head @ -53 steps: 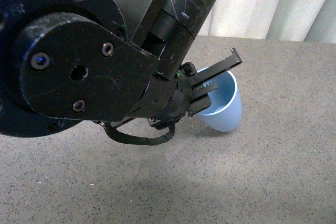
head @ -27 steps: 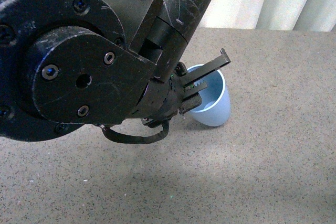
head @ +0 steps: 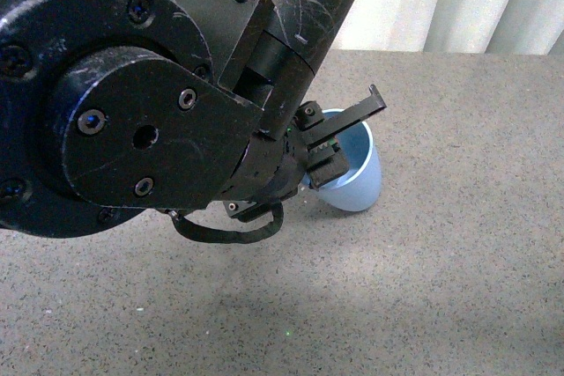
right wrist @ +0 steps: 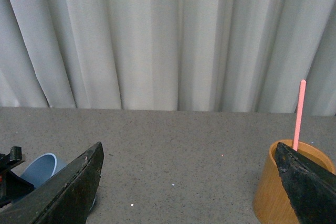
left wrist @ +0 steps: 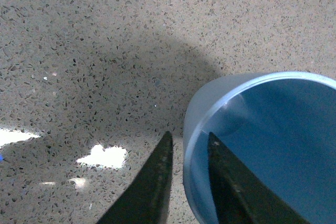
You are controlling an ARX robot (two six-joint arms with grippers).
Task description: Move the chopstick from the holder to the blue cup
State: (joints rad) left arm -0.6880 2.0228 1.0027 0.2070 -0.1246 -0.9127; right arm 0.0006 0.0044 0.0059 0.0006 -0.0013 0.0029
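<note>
Upright chopstick (right wrist: 299, 114) stands lower right, nearest the released right end effector (right wrist: 189, 150); left end effector (left wrist: 190, 136) opens around the blue cup (left wrist: 273, 145) rim.

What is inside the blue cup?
One jaw of the left gripper dips inside the blue cup; otherwise only bare blue wall shows. Its bottom is covered by the jaws and arm.
</note>
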